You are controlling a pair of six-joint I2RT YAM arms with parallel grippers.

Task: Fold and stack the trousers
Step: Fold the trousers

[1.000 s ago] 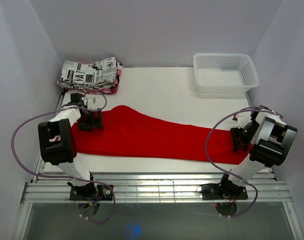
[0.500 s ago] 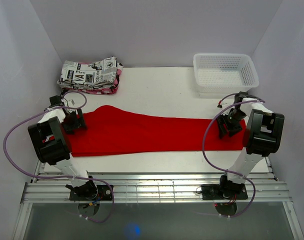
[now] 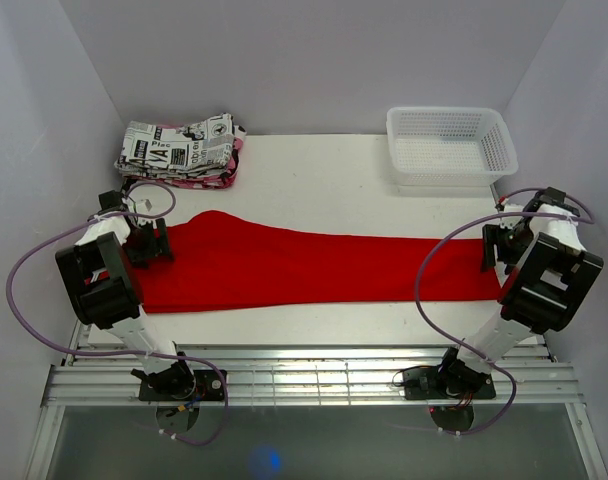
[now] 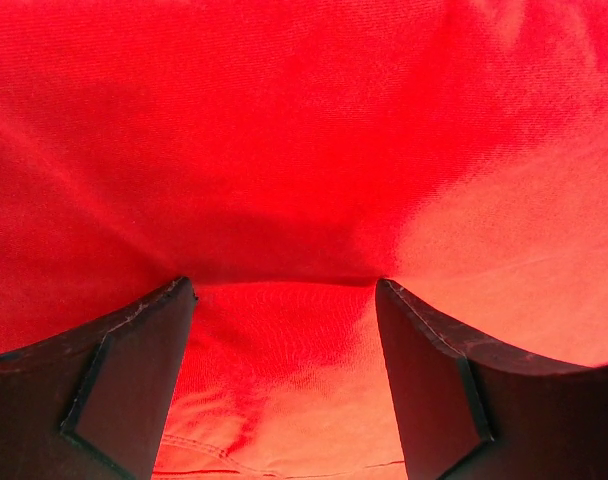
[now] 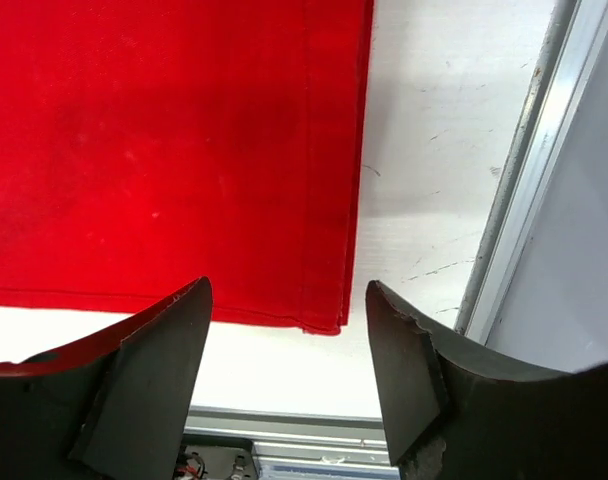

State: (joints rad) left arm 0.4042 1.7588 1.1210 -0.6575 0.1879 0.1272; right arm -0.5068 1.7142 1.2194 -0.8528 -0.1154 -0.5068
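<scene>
Starting at the left gripper [image 4: 284, 286]: spread wide, nothing pinched, parked low over the trousers [image 3: 284, 265] at their broad left end, red cloth filling the whole wrist view with a crease running between the fingertips. Over to the right gripper [image 5: 288, 288]: also well open, holding nothing, hovering over the narrow leg end, hem corner just inside the fingers, then bare worktop [image 3: 314, 170] out to the metal rail on the right edge. Trousers themselves: laid flat lengthwise across the middle of the worktop, nearly left edge to right edge. At the far right corner, a white mesh basket [image 3: 404, 172], only its own lattice floor visible inside. At the far left corner, a folded newspaper-print garment [image 3: 179, 148], something pink peeking out beneath. Open white strip between the trousers and the far edge, thinner strip along the near edge.
</scene>
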